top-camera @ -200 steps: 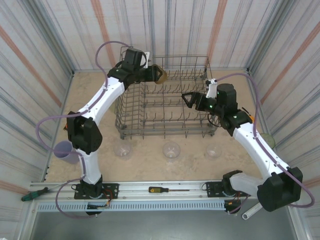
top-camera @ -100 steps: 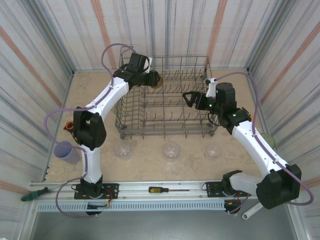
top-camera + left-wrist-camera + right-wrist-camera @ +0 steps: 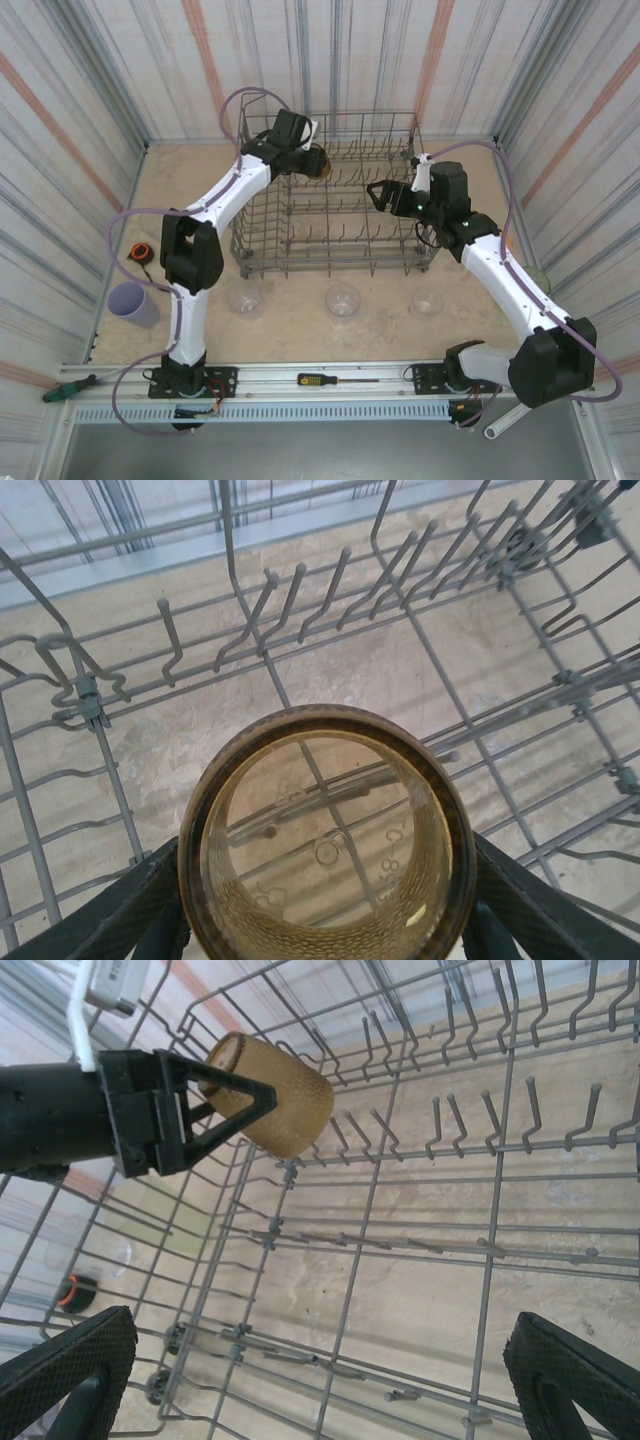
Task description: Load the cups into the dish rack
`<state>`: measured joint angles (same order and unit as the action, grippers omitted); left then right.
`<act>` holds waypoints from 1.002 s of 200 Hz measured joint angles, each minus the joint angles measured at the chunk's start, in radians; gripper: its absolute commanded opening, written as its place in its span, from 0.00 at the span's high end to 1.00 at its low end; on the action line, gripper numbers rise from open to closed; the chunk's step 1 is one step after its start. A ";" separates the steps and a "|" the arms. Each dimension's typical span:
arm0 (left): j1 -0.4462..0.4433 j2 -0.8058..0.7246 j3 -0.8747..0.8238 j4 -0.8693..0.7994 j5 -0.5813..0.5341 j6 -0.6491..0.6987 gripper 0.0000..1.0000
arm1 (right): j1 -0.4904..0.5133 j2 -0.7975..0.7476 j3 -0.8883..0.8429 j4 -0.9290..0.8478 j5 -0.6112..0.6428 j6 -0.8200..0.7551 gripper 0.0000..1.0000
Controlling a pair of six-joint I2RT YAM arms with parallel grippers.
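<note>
Currently, outstretched left gripper (image 3: 314,160) pinches amber cup (image 3: 281,1098) over dish rack (image 3: 322,258); right gripper (image 3: 377,194) spread

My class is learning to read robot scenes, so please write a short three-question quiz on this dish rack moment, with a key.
1. True or false: the left gripper holds the amber cup over the dish rack.
2. The right gripper is: A) open and empty; B) shut on a lavender cup; C) shut on a rack wire.
3. How many clear cups sit on the table in front of the rack?
Key: 1 true; 2 A; 3 three.
</note>
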<state>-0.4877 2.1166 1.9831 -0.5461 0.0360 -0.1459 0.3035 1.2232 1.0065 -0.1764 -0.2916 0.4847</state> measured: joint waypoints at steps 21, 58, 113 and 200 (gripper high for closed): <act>0.000 0.026 0.001 -0.001 -0.010 0.011 0.64 | -0.008 0.006 0.000 0.001 0.000 0.000 0.01; 0.000 0.064 0.023 -0.004 -0.024 0.028 0.64 | -0.017 0.014 0.000 0.003 0.000 0.000 0.01; -0.012 0.083 0.029 -0.003 -0.064 0.084 0.64 | -0.024 0.023 0.000 0.011 0.000 0.000 0.01; -0.043 0.138 0.067 -0.001 -0.169 0.178 0.61 | -0.024 0.047 0.000 0.018 0.000 0.000 0.01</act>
<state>-0.5308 2.2547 2.0499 -0.5468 -0.1326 0.0319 0.2790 1.2705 1.0065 -0.1585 -0.2920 0.4847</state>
